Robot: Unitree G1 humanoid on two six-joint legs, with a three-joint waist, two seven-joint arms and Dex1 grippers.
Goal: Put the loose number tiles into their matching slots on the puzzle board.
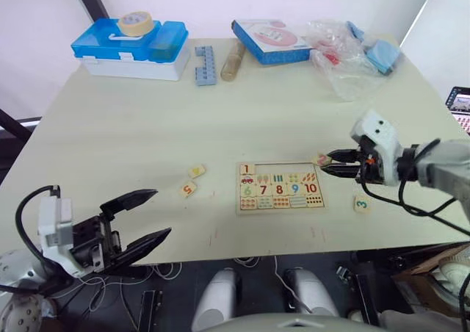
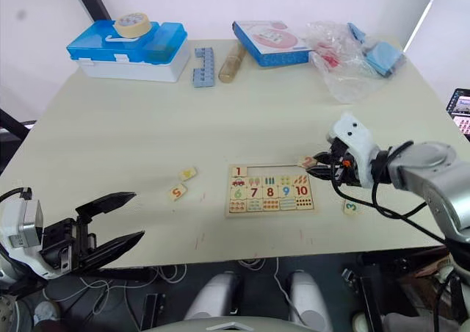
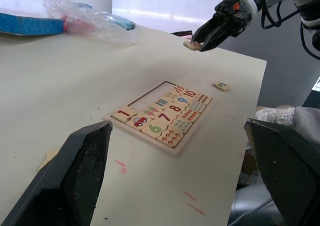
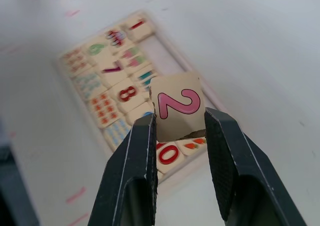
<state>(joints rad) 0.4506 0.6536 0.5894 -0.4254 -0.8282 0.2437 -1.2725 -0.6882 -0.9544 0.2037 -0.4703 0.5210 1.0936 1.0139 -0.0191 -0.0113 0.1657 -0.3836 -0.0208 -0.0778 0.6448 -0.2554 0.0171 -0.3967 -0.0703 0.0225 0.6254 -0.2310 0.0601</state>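
right gripper (image 4: 178,126) clenched on 2 tile (image 4: 177,108), right of board (image 1: 280,187) | left gripper (image 1: 156,214) wide open | 3 tile (image 1: 360,204) near-right

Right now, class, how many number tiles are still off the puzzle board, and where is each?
4. The 2 tile is in the right claw near the board; the 3 tile lies right of it; the 5 tile and yellow-marked tile lie left.

Table (image 1: 110,148): pale tabletop
Far edge: blue-lidded box (image 1: 131,49); brick strip (image 1: 205,65); pink-fronted box (image 1: 273,41); plastic bag (image 1: 345,56)
Near edge: puzzle board (image 1: 280,187); loose tiles (5 (image 1: 188,189), 3 (image 1: 361,204), yellow-marked (image 1: 196,172))
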